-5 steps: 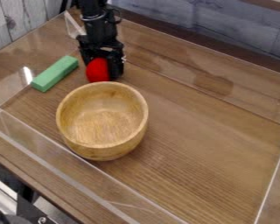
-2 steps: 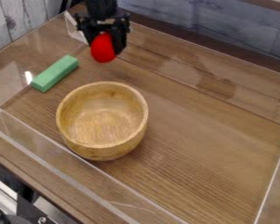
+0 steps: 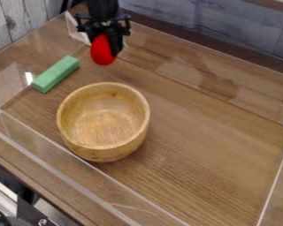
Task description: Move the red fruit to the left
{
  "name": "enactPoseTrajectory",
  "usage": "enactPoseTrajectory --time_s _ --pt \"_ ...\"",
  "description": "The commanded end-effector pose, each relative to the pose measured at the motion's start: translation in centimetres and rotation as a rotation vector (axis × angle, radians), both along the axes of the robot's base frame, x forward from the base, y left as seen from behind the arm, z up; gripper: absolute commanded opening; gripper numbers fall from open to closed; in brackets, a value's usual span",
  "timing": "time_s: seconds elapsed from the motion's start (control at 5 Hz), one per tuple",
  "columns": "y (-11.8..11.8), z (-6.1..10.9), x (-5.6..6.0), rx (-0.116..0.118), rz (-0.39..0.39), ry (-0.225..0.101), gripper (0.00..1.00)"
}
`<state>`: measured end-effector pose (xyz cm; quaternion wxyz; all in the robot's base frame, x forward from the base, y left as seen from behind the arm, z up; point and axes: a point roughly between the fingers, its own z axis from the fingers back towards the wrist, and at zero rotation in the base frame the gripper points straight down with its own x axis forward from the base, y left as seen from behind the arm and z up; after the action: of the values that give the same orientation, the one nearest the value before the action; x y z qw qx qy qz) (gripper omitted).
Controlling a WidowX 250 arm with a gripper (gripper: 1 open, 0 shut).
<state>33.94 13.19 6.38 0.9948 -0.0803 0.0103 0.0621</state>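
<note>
You see: one red fruit (image 3: pixel 103 51); one gripper (image 3: pixel 103 39); one wooden bowl (image 3: pixel 103 120); one green block (image 3: pixel 56 73); one wooden table (image 3: pixel 215 124). Count per kind: one each.

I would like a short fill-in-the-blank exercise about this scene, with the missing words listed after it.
1. The gripper is closed on the ____ fruit, which hangs above the table.
2. The wooden bowl has ____ inside it.
3. The flat block lying to the left of the bowl is ____ in colour.
4. The gripper points straight ____.

Missing words: red; nothing; green; down
</note>
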Motion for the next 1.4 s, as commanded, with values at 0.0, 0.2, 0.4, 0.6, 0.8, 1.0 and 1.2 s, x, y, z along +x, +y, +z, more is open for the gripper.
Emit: enactPoseTrajectory --time_s 0.0,0.2,0.4,0.6,0.8,1.0,1.2 --pt "0.6 0.8 1.2 0.038 -0.049 -0.048 0.0" --pt "2.5 1.3 0.6 0.04 -0.082 -0.04 0.0" --pt "4.4 1.7 -0.1 0.042 -0.116 -0.029 0.0" --pt "6.0 0.5 -1.3 0.043 -0.104 -0.016 0.0" --pt "7.0 -0.9 -2.4 0.032 -0.083 -0.005 0.0" --pt "7.7 -2.0 -2.5 0.015 -0.034 -0.001 1.0" --pt "8.3 -3.1 -2.7 0.003 0.012 0.003 1.0"
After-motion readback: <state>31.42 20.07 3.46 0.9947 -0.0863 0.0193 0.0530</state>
